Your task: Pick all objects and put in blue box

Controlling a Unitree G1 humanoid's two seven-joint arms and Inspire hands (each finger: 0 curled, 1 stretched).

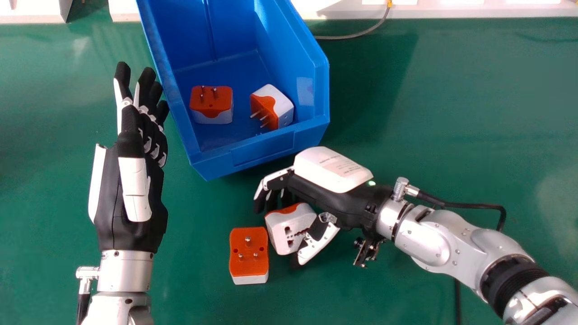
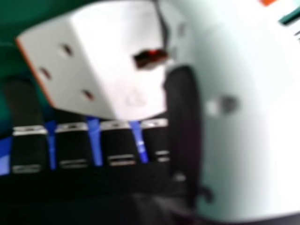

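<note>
Right hand (image 1: 325, 194) has fingers curled round the tilted travel adapter (image 1: 293, 223), near side of blue box (image 1: 266, 149); uneven thumb contact could let it slip, low sideways lift could knock the pins-up adapter (image 1: 248, 259) just left.

Lab or workshop setting, flat green surface (image 1: 451, 113), grey cable (image 1: 356, 35) by white strip (image 1: 451, 12), blue plastic box (image 1: 263, 149), silver jointed robot arms (image 1: 422, 243)
</note>
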